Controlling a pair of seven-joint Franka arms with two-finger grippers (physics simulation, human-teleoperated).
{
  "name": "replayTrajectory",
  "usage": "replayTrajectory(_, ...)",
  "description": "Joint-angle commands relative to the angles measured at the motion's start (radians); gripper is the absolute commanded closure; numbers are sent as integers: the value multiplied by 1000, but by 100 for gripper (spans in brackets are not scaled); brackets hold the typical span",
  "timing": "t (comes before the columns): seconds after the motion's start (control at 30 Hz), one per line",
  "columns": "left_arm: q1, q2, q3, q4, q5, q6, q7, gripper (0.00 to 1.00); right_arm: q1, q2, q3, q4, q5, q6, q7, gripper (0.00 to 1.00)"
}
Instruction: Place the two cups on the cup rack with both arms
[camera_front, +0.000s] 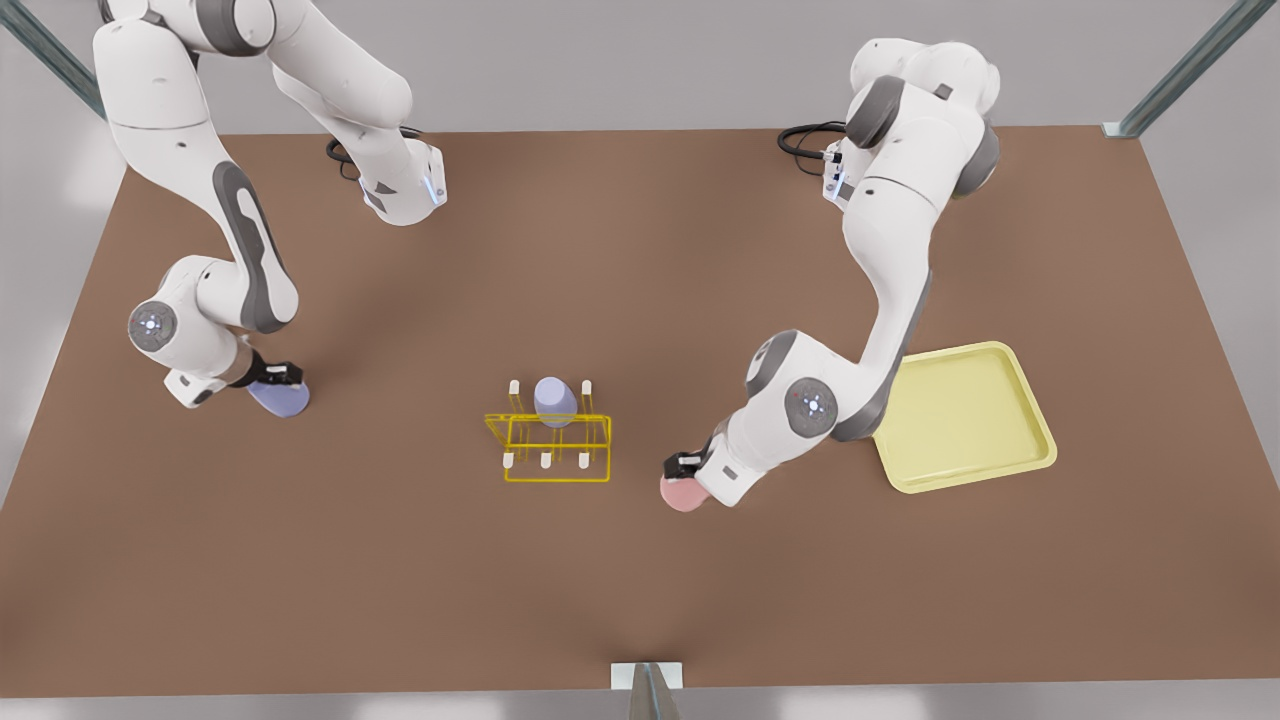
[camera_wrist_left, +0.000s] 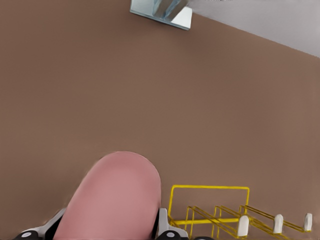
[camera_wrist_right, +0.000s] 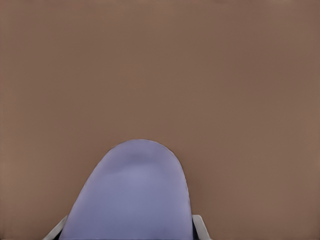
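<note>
Left gripper (camera_front: 683, 470) fingers pinch the salmon-pink tapered cup (camera_front: 684, 493) at the yellow wire rack's (camera_front: 556, 447) four o'clock; right gripper (camera_front: 279, 377) fingers pinch the lavender tapered cup (camera_front: 281, 399) at nine o'clock, apparently both for racking.

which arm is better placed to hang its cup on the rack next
Left, probably: the left gripper holds the pink cup close beside the cup rack; the right gripper, with the lavender cup, is farther off.

The rack (camera_front: 556, 447) stood mid-table (camera_front: 640, 600) with one cup (camera_front: 554, 401) on its back row, between two pegs. Toward the front view's right, near the rack, the left gripper (camera_front: 684, 470) held a second cup (camera_front: 683, 493); a tray (camera_front: 965, 416) lay beyond. Well off to the front view's left, the right gripper (camera_front: 275, 377) held a third cup (camera_front: 281, 399).
</note>
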Motion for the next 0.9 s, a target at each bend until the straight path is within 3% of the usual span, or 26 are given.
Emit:
replayTrajectory(0.0, -27, 32, -2, 53, -18, -11, -496, 14, 2, -10, 21, 12, 27, -60, -14, 14)
replayTrajectory(0.23, -112, 63, -10, 114, -27, -11, -519, 14, 30, -22, 171, 105, 217, -151, -5, 14)
replayTrajectory(0.43, -153, 116, -16, 176, -27, 24, -511, 14, 163, -7, 173, 233, 351, -220, 11, 14)
replayTrajectory(0.7, -185, 116, -14, 176, -27, 27, -520, 14, 309, 37, 173, 431, 360, -335, 270, 14)
replayTrajectory(0.73, -187, 116, -13, 176, -27, 28, -520, 12, 318, 39, 173, 452, 360, -346, 290, 14)
replayTrajectory(0.77, -187, 116, -13, 176, -27, 41, -519, 0, 335, 53, 173, 475, 360, -349, 316, 14)
replayTrajectory(0.87, -187, 116, -13, 176, -27, 50, -519, 0, 384, 88, 173, 546, 360, -362, 393, 14)
